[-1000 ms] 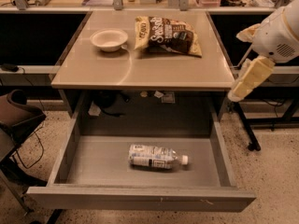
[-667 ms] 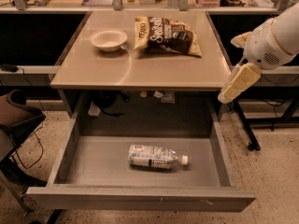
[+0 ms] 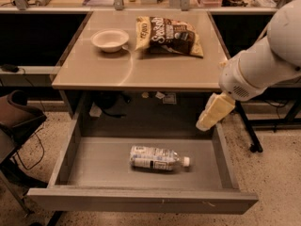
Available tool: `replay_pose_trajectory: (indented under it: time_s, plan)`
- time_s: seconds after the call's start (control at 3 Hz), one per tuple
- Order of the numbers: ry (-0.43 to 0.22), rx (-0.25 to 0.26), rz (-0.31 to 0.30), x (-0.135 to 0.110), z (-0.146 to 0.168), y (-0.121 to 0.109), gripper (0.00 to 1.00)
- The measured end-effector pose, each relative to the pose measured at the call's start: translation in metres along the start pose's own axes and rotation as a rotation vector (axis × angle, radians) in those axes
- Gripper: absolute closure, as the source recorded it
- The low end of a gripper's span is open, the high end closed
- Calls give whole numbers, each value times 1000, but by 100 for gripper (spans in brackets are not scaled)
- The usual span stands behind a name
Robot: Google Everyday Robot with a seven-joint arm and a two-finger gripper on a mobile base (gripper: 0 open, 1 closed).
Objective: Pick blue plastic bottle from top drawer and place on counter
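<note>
Beige counter [image 3: 141, 68] above the open top drawer [image 3: 141, 199] — the gripper [image 3: 210, 116], fully open, has swung down-left to mid-right of frame, nearing the ungrasped blue plastic bottle [image 3: 157, 158].

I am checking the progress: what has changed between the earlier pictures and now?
The tool moved left and down, from beside the counter to above the right rear corner of the top drawer. Nothing was grasped. The blue plastic bottle, bowl and snack bag stayed put.
</note>
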State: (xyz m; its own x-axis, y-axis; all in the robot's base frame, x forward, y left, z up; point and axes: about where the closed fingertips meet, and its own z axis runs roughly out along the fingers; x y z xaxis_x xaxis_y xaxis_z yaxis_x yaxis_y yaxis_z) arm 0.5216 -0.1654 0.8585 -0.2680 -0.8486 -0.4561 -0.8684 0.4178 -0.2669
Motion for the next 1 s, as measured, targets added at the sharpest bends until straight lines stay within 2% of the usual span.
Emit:
replay_pose_trajectory:
  time_s: [0.33, 0.67, 1.0]
  plan:
    - [14, -18, 7, 6, 8, 9, 0]
    - [-15, -21, 1, -5, 25, 21, 0]
    - [-114, -67, 5, -27, 75, 41, 0]
